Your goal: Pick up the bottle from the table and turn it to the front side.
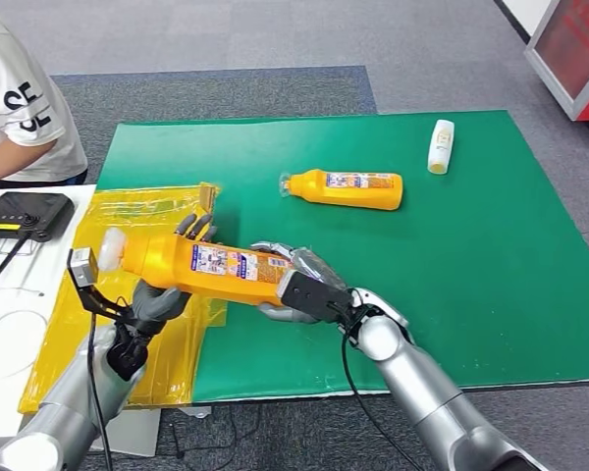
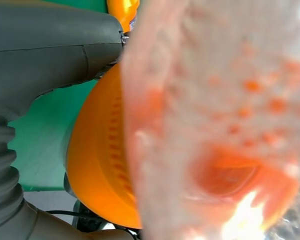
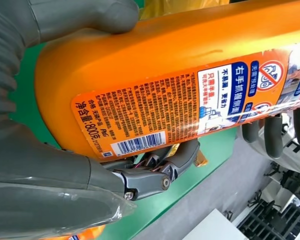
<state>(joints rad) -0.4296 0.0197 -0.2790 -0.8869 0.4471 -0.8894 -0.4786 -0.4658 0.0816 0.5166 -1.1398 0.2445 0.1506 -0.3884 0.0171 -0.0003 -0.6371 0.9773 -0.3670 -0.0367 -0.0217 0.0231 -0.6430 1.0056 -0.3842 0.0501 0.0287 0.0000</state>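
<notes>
Both hands carry the orange bottle (image 1: 202,263) clear of the green mat (image 1: 455,285); turning it cleanly likely calls for one hand to keep a firm hold while the other regrips. The left hand (image 1: 154,299) grips the capped end. The right hand (image 1: 295,285) clasps the base, barcode label showing.

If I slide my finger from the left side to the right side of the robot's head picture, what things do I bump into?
Black box → yellow plastic sheet → held orange bottle → orange bottle lying on the green mat → small white bottle → red and white box.
</notes>
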